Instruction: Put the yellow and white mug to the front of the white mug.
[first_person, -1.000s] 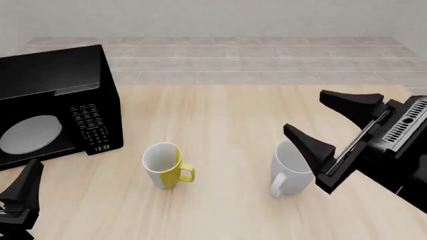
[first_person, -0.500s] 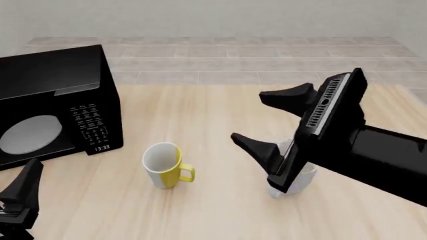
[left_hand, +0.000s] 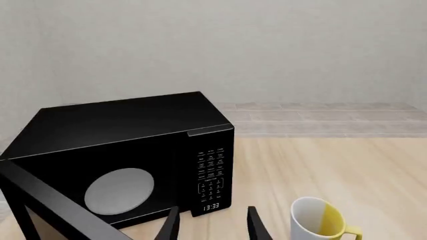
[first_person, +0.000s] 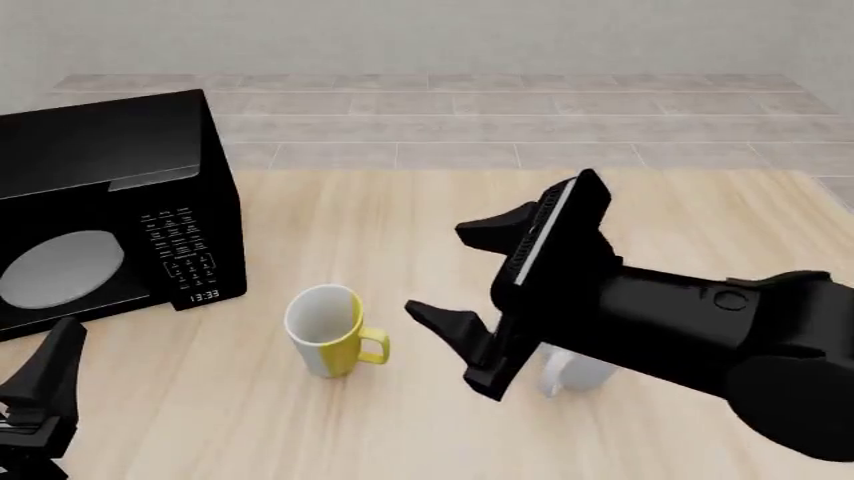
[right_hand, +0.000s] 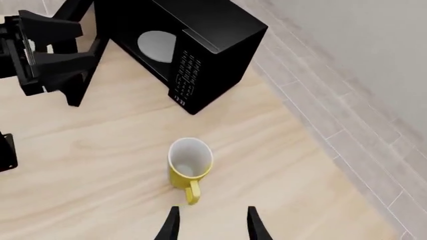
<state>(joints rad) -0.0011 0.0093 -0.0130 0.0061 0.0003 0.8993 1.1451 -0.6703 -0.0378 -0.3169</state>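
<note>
Upright on the wooden surface (first_person: 400, 220): yellow and white mug (first_person: 328, 330), handle toward the white mug (first_person: 571, 366), which is mostly hidden under the right arm. Right hand (first_person: 465, 276) spread wide, hovering between both mugs. Left hand (left_hand: 212, 227) spread, low beside the black microwave (first_person: 107, 210).

The yellow and white mug (first_person: 328, 329) has a yellow handle and pale inside; the white mug (first_person: 577, 367) is plain white; the microwave (first_person: 107, 205) is black with white keypad markings
</note>
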